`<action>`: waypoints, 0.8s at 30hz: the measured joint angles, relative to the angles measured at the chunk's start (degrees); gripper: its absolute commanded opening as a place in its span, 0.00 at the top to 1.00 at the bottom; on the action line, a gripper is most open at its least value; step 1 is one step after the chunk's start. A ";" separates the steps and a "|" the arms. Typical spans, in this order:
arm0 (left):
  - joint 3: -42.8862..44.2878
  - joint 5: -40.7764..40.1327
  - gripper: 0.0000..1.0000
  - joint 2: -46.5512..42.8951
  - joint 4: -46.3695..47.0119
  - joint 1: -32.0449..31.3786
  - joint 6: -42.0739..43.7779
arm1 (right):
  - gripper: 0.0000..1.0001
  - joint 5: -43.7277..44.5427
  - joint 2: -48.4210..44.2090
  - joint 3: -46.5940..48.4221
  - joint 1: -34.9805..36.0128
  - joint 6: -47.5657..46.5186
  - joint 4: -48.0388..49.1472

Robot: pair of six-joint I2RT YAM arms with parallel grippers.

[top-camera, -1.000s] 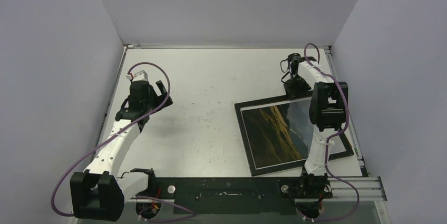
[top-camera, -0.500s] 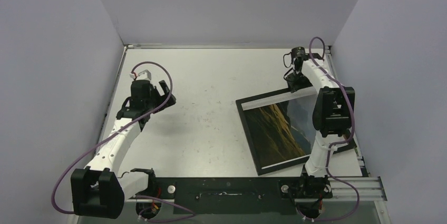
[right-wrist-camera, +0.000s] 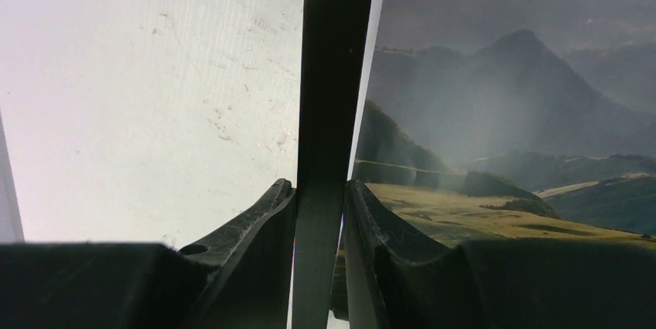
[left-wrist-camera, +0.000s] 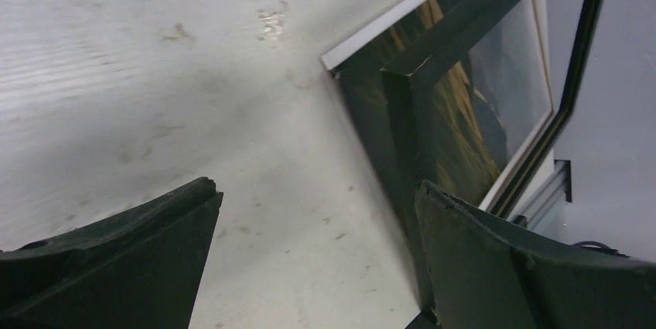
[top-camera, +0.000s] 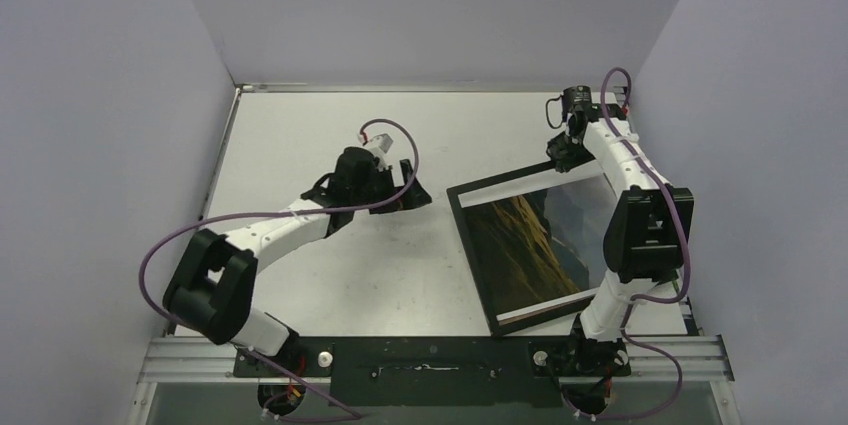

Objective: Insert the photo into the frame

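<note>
The black frame (top-camera: 468, 250) sits at the right of the table over the photo (top-camera: 525, 245), whose hills show inside the rim. My right gripper (top-camera: 570, 152) is shut on the frame's far rim (right-wrist-camera: 333, 104), one finger on each side, with the photo (right-wrist-camera: 503, 112) beside it. That far edge looks raised off the table. My left gripper (top-camera: 416, 191) hovers open just left of the frame's far-left corner (left-wrist-camera: 402, 73), nothing between its fingers (left-wrist-camera: 155, 244). A white photo border (left-wrist-camera: 387, 27) pokes out past that corner.
White table (top-camera: 330, 135) with grey walls on three sides. A metal rail (top-camera: 680, 350) runs along the near edge, and another strip lines the right side behind the frame. The right arm's elbow (top-camera: 645, 235) hangs over the frame's right part.
My left arm has swung right across the table to the frame's far-left corner. The right gripper has moved up, still holding the rim, and the frame has turned slightly.
</note>
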 measured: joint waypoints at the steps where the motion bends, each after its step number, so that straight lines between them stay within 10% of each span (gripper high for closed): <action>1: 1.62 0.87 0.03 2.36 0.42 -1.49 -0.68 | 0.91 -0.15 -0.57 -0.24 0.00 -0.04 0.09; 11: 7.50 3.19 0.03 10.91 11.72 -7.48 -5.07 | 0.91 -2.36 -4.57 -2.27 -0.17 -0.55 0.87; 24: 5.25 8.96 0.40 22.80 30.32 -11.21 -10.99 | 0.91 -4.76 -7.39 -3.58 -0.33 -0.42 1.01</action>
